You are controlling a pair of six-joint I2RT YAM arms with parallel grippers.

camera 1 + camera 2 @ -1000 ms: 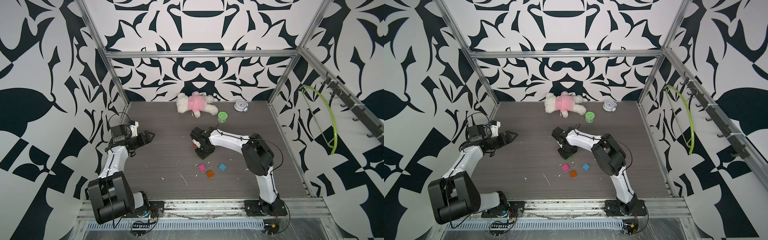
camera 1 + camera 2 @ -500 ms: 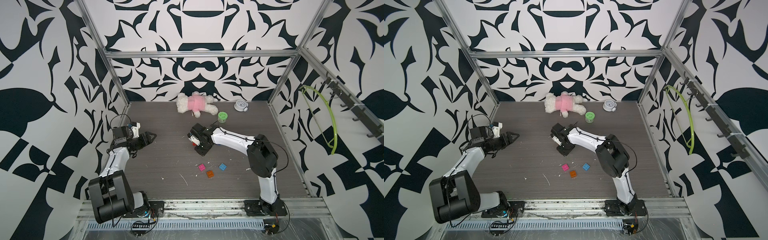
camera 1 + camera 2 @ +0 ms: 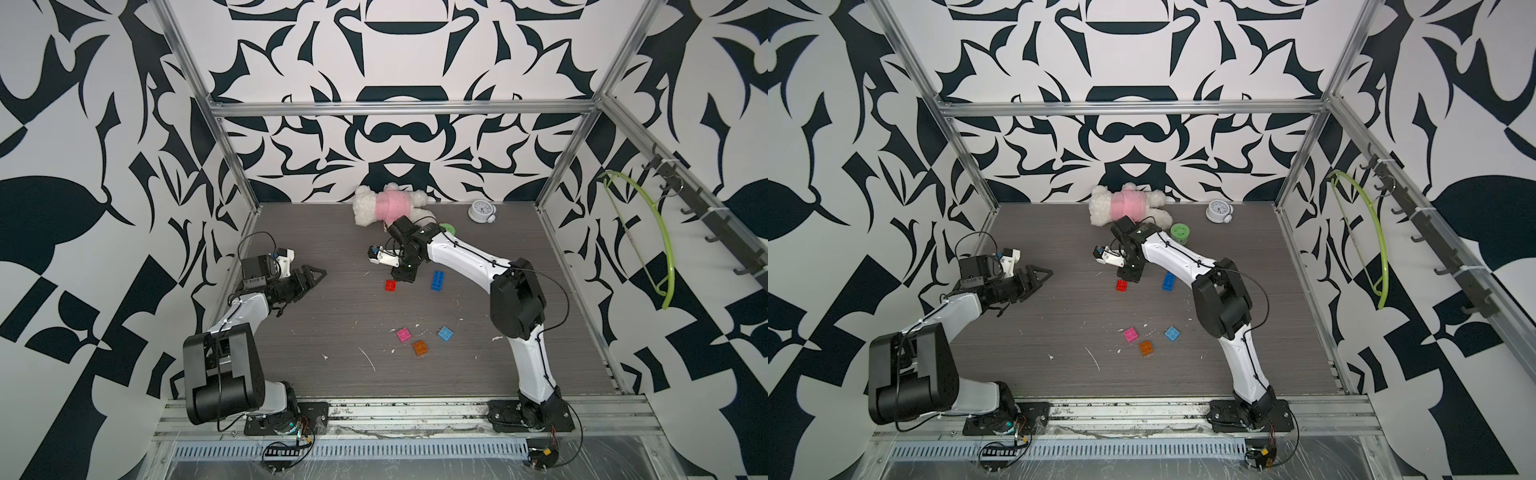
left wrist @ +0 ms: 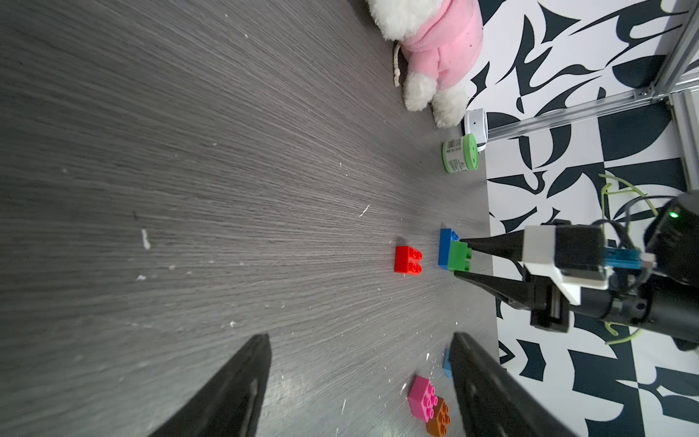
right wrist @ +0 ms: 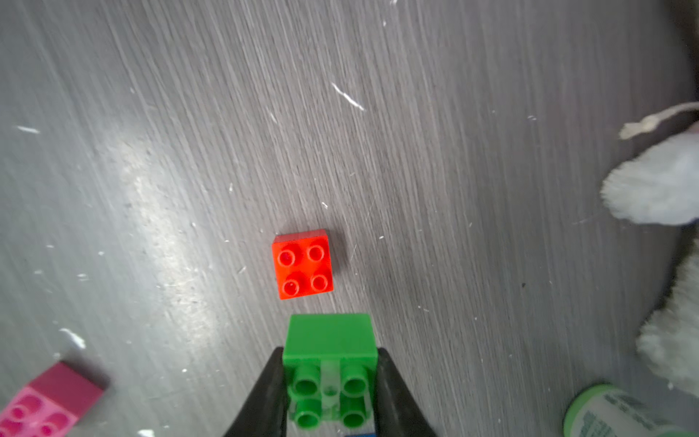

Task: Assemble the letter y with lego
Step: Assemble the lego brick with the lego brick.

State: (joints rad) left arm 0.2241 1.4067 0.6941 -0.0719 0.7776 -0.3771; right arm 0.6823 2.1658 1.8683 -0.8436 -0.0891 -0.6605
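Observation:
My right gripper (image 5: 330, 378) is shut on a green lego brick (image 5: 330, 363), held a little above the floor with its studs toward the wrist. A red brick (image 5: 302, 263) lies just beyond it, also seen in a top view (image 3: 390, 286). The longer dark blue brick (image 3: 437, 280) lies beside the right gripper (image 3: 401, 274). Pink (image 3: 403, 334), orange (image 3: 420, 347) and light blue (image 3: 445, 333) bricks lie apart nearer the front. My left gripper (image 3: 313, 276) hovers open and empty at the left. The letter y is out of view.
A white plush toy in pink (image 3: 386, 203) lies by the back wall, with a small clock (image 3: 481, 212) and a green round tub (image 3: 448, 227) to its right. A green hanger (image 3: 660, 232) hangs on the right wall. White crumbs dot the floor.
My right gripper has shut on the green brick and risen toward the back, uncovering the red and dark blue bricks. The left jaws have narrowed a little.

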